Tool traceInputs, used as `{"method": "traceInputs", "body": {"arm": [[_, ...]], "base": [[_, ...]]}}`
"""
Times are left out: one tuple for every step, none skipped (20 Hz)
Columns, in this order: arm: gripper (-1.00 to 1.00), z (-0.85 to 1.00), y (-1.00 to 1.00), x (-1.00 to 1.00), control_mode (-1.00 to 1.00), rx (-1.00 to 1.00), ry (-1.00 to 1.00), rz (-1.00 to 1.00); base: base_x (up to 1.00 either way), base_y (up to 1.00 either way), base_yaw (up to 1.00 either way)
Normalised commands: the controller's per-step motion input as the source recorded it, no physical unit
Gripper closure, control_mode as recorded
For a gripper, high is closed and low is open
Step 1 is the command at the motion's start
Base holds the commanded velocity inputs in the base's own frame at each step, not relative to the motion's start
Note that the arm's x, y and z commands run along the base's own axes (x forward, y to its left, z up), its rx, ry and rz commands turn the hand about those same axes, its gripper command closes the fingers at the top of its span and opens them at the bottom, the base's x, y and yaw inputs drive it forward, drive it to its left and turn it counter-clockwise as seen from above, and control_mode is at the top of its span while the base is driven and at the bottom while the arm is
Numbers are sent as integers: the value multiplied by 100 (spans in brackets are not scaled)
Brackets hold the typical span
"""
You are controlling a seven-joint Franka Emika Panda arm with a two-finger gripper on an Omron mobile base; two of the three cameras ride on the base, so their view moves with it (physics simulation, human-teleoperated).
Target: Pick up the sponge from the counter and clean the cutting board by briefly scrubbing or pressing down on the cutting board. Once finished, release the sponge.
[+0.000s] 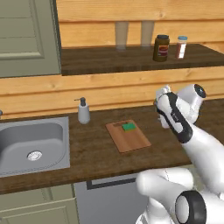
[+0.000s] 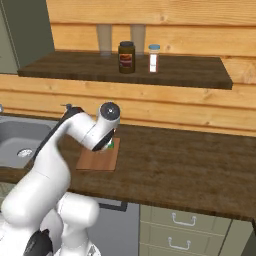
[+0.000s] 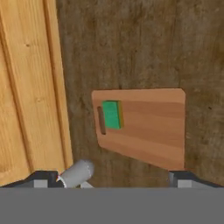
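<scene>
I see the sponge (image 1: 128, 127) lying flat on the cutting board (image 1: 131, 138), at the board's back end just beside its slot handle; in the hand view the sponge (image 3: 112, 114) sits right next to that slot, well inside the board's (image 3: 148, 131) edges. The board rests on the counter (image 1: 96, 153), about midway between the front and back edges, to the right of the inset sink (image 1: 30, 146). A soap dispenser (image 1: 83, 111) stands near the counter's back edge, between the sink's rear corner and the board.

The gripper (image 3: 117, 177) is raised above the counter, apart from the sponge and looking down on it. Its fingertips (image 3: 183, 177) stand at opposite sides of the hand view's bottom, wide apart, with nothing between them. In the right base view the arm's wrist covers most of the sponge (image 2: 110, 144), leaving a green sliver at the board's (image 2: 97, 161) back end.

On the upper shelf (image 1: 131, 59) I note two glasses (image 1: 121, 36), a dark jar (image 1: 161, 47) and a small white bottle (image 1: 181, 46).
</scene>
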Motion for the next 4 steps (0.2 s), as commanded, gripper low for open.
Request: {"method": "traceInputs", "body": {"arm": [[-100, 100, -24, -92, -100, 42, -22, 9], [-100, 99, -21, -87, -100, 42, -21, 9], [-100, 98, -15, -82, -100, 43, -20, 9], [-100, 96, -11, -81, -100, 43, -20, 8]], "base": [[0, 0, 0], [0, 0, 0], [0, 0, 0], [0, 0, 0]]}}
